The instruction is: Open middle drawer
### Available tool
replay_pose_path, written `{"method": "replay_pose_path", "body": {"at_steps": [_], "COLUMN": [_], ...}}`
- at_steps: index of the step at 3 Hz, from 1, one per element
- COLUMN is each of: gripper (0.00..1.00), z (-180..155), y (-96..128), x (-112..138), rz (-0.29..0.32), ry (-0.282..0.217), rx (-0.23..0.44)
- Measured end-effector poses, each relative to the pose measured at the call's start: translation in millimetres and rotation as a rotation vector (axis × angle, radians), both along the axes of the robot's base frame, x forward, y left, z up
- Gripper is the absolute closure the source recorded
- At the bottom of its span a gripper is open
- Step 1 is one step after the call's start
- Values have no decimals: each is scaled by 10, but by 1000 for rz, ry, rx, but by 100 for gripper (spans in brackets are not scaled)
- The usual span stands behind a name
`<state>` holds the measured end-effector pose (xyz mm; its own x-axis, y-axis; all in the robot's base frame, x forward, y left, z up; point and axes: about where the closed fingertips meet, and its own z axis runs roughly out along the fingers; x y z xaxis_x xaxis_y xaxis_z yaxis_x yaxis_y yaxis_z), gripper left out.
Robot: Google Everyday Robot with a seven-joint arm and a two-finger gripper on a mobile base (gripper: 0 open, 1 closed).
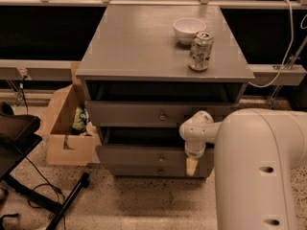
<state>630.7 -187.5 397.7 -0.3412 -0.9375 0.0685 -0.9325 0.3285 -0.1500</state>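
The grey cabinet point(144, 42) has three stacked grey drawers. The middle drawer point(134, 153) has a small round metal knob point(161, 159) at its centre, with a dark gap above its front. The top drawer point(129, 113) is above it and the bottom drawer point(139, 170) is just below. My gripper point(192, 166) hangs from the white arm point(249, 166) and points down in front of the middle drawer's right part. It is to the right of the knob and apart from it.
A white bowl point(189, 29) and a drink can point(200, 51) stand on the cabinet top at the right. An open cardboard box point(67, 128) with packets sits on the floor at the left. A black stand and cables point(29, 186) lie at the lower left.
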Motion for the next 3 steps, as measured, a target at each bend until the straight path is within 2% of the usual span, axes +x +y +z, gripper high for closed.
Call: {"method": "replay_pose_path", "body": {"at_steps": [1, 2, 3], "gripper": [39, 70, 94], "z": [-181, -165, -110], "y": [-141, -147, -147], "x": [-278, -296, -297], "rz": [-89, -93, -93], "ry": [118, 123, 123], "rx": [19, 19, 19]}}
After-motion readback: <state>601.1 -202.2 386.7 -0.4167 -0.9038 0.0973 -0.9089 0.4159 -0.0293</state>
